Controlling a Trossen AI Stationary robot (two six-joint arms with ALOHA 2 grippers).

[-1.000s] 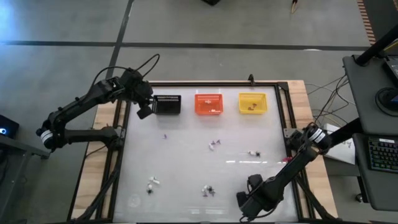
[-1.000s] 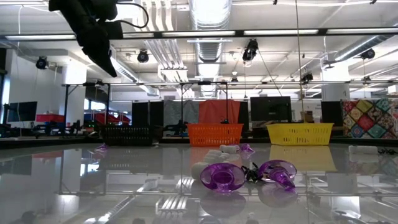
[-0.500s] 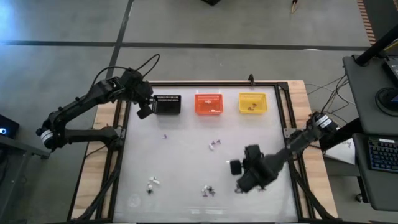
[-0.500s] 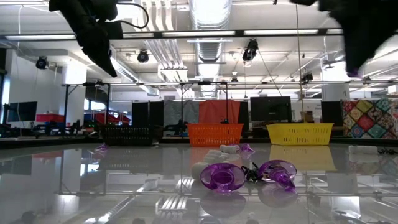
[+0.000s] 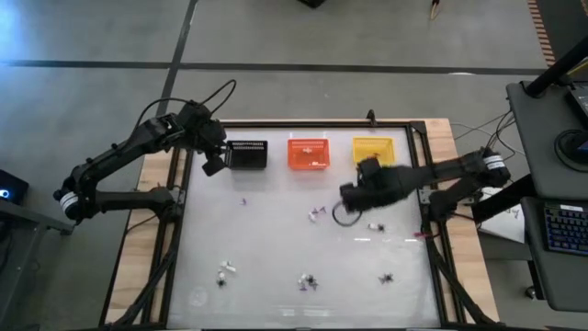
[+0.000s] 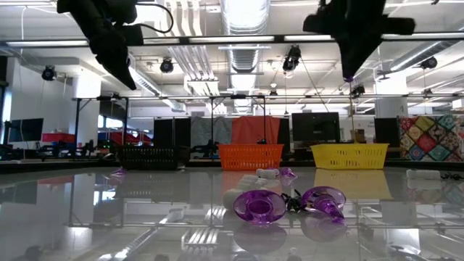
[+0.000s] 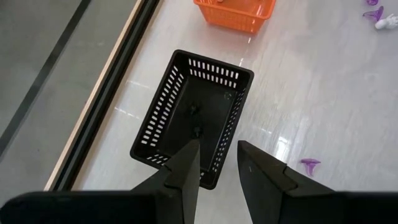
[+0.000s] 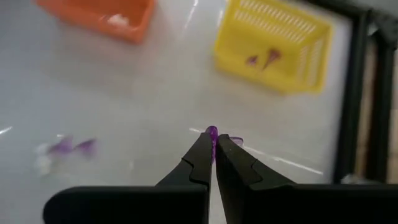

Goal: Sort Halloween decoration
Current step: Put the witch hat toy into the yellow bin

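Small Halloween decorations lie scattered on the glossy table: white and purple bits (image 5: 317, 215), a purple bit (image 5: 243, 200), and black spidery shapes (image 5: 386, 277). At the far edge stand a black basket (image 5: 246, 154), an orange basket (image 5: 309, 153) and a yellow basket (image 5: 373, 152). My right gripper (image 5: 354, 195) hangs high over the table, just near of the yellow basket, shut on a tiny purple piece (image 8: 211, 131). My left gripper (image 7: 217, 146) is open and holds nothing, hovering over the black basket's left end. My right gripper pinches the tiny purple piece between its two fingertips (image 8: 202, 146). Only a small purple end (image 8: 211, 130) sticks out past them. The fingers slant downward and the piece is lifted clear of the table.
The yellow basket holds purple pieces (image 8: 261, 60), the orange one white bits (image 8: 115, 20), and the black one dark bits (image 7: 195, 109). A black frame rail (image 5: 424, 175) edges the table. More trinkets lie near the front edge (image 5: 223, 271), (image 5: 308, 281).
My right gripper, still shut, has swung from the table's near right part up and toward the far edge, ending just near of the yellow basket, and it has turned on the way. A black spidery piece now shows where it hung before.
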